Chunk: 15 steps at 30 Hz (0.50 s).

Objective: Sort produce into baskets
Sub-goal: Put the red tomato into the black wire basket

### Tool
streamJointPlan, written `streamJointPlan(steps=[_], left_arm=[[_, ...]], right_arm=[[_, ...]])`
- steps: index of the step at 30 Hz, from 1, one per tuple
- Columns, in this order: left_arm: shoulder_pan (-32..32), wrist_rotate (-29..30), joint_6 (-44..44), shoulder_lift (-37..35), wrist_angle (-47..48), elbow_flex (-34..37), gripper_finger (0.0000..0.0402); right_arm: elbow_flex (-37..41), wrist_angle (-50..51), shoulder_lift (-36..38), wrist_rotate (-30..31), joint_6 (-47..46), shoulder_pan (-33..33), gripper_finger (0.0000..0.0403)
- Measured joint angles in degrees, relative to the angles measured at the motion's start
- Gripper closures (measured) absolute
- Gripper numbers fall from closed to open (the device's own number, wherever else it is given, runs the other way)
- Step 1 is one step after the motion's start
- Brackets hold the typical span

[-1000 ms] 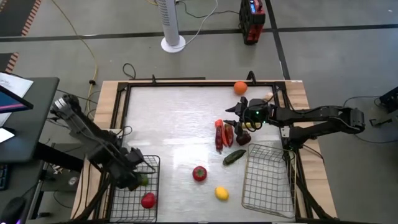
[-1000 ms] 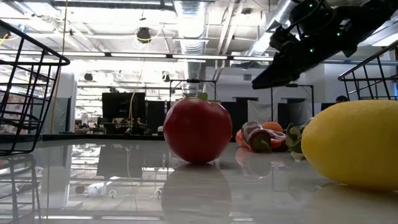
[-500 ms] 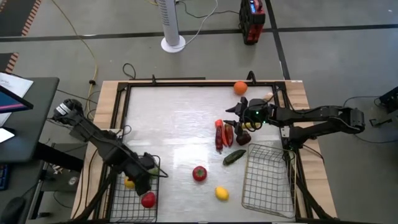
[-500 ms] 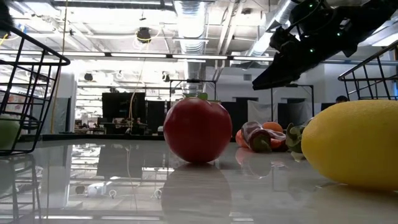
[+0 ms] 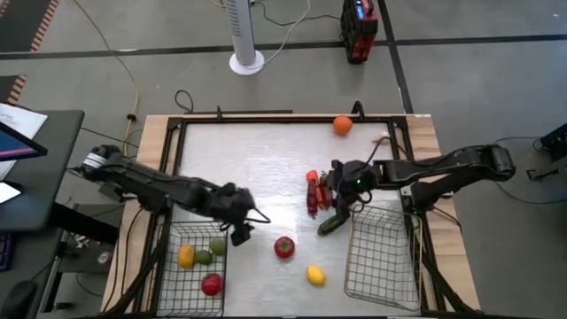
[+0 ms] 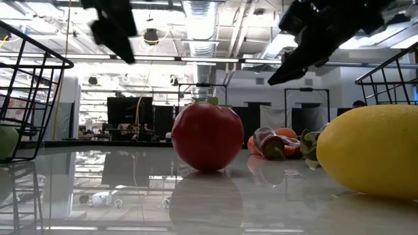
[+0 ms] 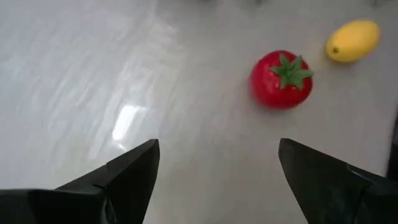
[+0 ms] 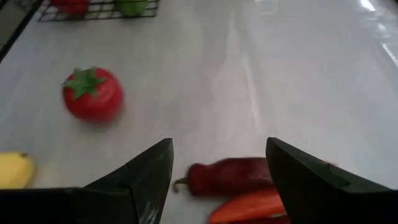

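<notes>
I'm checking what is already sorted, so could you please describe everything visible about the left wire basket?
The left wire basket is a shallow rectangular tray of thin dark metal grid, sitting flat at the table's near left corner. Inside lie a yellow lemon, a green lime, another green piece and a red apple. Neither tool touches it.

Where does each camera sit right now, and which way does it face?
High: overhead, straight down on table, both arms, both baskets.
Low: table height, level across; tomato and lemon close, arms overhead.
Left wrist: on left arm, past its open fingers toward tomato and lemon.
Right wrist: on right arm, past its open fingers, over peppers.
Shared: all four show the tomato.
</notes>
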<state>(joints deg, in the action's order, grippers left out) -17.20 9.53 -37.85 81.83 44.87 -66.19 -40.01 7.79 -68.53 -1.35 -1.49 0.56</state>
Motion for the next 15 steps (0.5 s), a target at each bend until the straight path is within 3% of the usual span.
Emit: streamJointPlan(steps=[6,15], left_arm=[[3.28,-5.69,13.96,8.26,-9.55,-0.86,0.0083],[0.82,-5.41,26.50,19.14,-12.39,-8.40,0.0084]], right_arm=[[-4.35,1.54,-5.10,-0.01,0.02,2.96,0.0117],[-7.82,5.54,-7.12,3.29,2.43,2.90,0.0117]])
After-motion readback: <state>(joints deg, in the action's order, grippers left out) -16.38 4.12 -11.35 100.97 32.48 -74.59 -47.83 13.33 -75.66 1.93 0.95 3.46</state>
